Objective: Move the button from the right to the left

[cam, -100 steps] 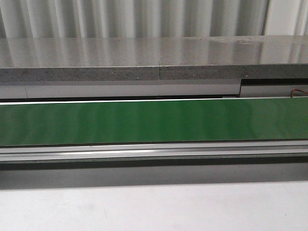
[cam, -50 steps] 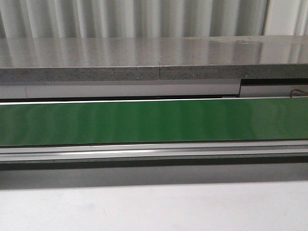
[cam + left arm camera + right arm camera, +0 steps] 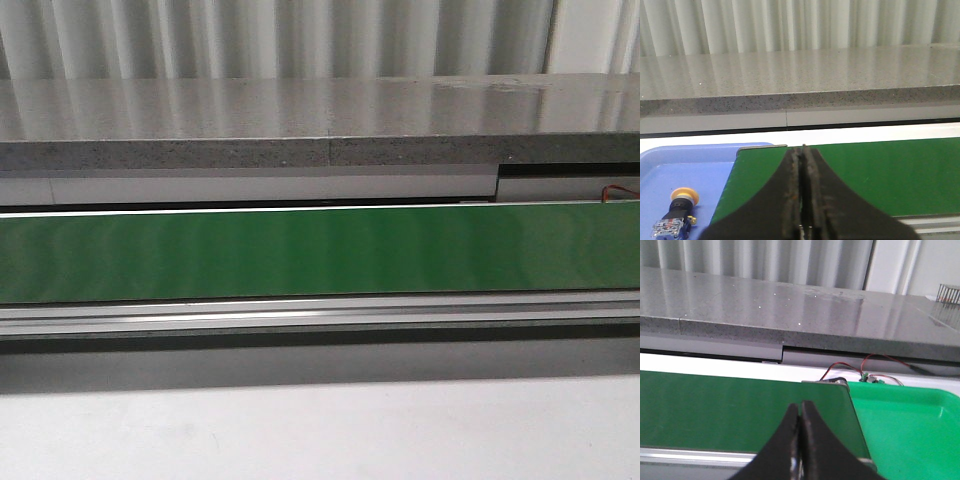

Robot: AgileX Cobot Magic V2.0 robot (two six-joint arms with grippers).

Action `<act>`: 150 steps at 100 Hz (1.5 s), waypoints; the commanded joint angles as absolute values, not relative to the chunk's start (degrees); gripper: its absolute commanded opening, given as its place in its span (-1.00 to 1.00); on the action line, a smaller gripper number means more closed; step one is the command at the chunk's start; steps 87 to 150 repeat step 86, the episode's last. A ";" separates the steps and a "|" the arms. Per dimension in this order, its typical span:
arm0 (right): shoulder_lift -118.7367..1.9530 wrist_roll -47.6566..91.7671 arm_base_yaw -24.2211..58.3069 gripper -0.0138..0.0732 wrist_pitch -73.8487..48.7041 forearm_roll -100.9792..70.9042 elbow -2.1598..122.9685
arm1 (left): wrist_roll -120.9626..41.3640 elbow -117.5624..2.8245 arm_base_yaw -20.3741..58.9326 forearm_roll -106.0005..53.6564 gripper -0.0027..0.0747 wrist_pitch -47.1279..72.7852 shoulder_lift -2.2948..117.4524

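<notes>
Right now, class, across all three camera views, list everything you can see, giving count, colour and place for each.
Conveyor belt: one, green, running across the front view.
Stone ledge: one, grey speckled, behind the belt.
Blue tray: one, at the belt's left end.
Button: one, yellow-orange head, black collar, clear-blue block, lying in the blue tray.
Green tray: one, at the belt's right end.
Wires: red, behind the green tray.
Left hand: black, shut, empty.
Right hand: black, shut, empty.

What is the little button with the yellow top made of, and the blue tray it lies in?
The button looks like plastic: a matte yellow-orange head, a black collar, and a see-through boxy end. The blue tray also looks like plastic, smooth and slightly glossy with a rounded rim. It is too small to be sure of any metal parts.
</notes>
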State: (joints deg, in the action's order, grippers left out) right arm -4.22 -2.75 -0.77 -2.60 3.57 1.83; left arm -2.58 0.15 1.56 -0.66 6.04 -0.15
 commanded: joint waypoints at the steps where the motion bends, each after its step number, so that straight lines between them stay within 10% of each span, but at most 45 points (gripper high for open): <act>1: -3.12 -4.35 -2.72 -0.84 4.34 4.60 0.29 | -2.31 2.46 1.39 -1.24 -0.98 1.97 -2.09; 150: 1.80 -4.54 -4.25 -0.84 -1.05 4.70 -0.46 | -2.31 2.46 1.39 -1.24 -0.98 1.97 -2.09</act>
